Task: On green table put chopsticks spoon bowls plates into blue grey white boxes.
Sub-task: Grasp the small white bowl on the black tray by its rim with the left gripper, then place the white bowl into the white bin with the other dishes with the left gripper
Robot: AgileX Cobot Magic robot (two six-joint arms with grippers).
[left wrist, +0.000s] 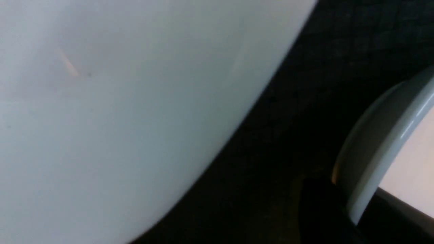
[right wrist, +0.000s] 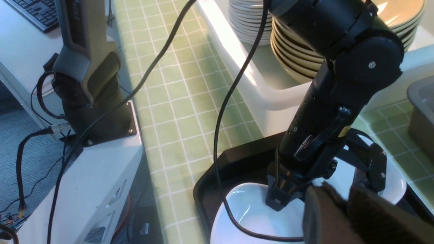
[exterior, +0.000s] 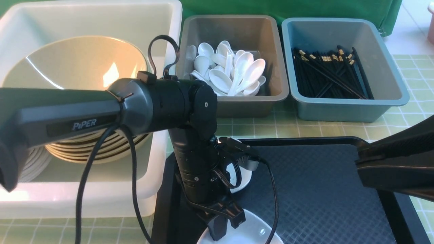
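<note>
And here's the near white plate (exterior: 252, 230), lying in the black tray (exterior: 315, 189), its rim sitting between the fingers of the left gripper (exterior: 226, 225), which is clenching shut on it! Just beyond, a 2nd white plate (exterior: 244, 178) is resting in the same tray, partly hidden by the left arm (exterior: 193, 162). Over to the right, the right gripper (right wrist: 342, 200) is hovering into view, but whether it's open or shut, I cannot tell.

Moving outward, the white box (exterior: 152, 196) is standing on the left, holding tan bowls (exterior: 78, 152), 1 of them tilting high, plus a stack of white plates (exterior: 34, 164). Beyond the tray, the grey box (exterior: 244, 106) is carrying a heap of white spoons (exterior: 220, 79), and beside it the blue box (exterior: 342, 112) is holding black chopsticks (exterior: 330, 74). All 3 boxes are standing on the green table (exterior: 417, 88).
</note>
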